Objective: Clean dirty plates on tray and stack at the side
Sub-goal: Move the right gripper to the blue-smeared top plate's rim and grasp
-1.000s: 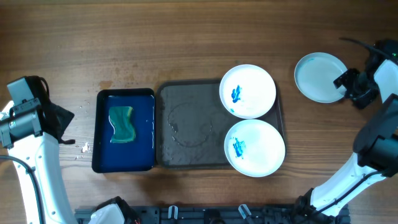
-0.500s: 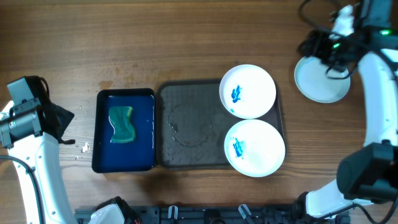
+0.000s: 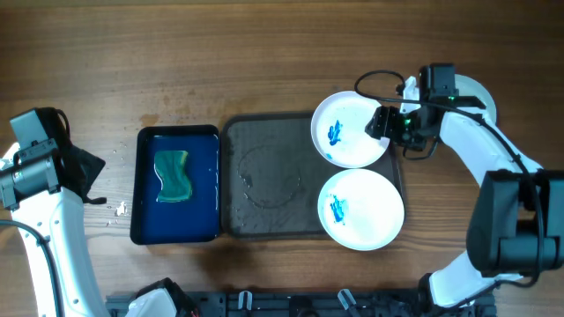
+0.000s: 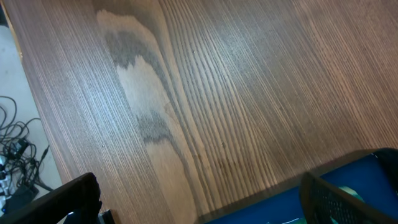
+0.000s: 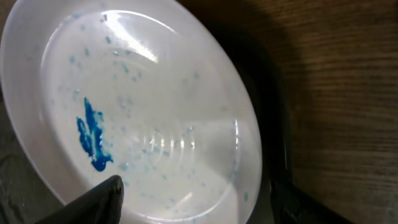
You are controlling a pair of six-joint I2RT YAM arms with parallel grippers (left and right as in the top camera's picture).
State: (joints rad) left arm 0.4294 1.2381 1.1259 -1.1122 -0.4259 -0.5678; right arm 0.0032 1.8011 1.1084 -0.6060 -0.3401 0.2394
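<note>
While two smeared plates lie on the tray point(image 3: 264, 176), the upper plate point(image 3: 351, 132) at its 2 o'clock corner and the lower plate point(image 3: 361, 210) at 4 o'clock, the right pincer point(image 3: 388, 123) hangs wide-jawed and empty over the upper plate's 3 o'clock rim, apparently lined up to take that edge. Also listed: the left pincer point(image 4: 199, 183), fully spread, holding nothing, parked over the bench point(image 3: 264, 53) at 9 o'clock, likely to keep clear. A blue tray point(image 3: 210, 176) just beside holds a green sponge point(image 3: 174, 174), presumably staged for wiping.

You've swung the right gripper point(image 3: 385, 123) in from the surface's point(image 3: 264, 53) right edge to over the upper plate point(image 3: 350, 107) on the tray point(image 3: 264, 176).
</note>
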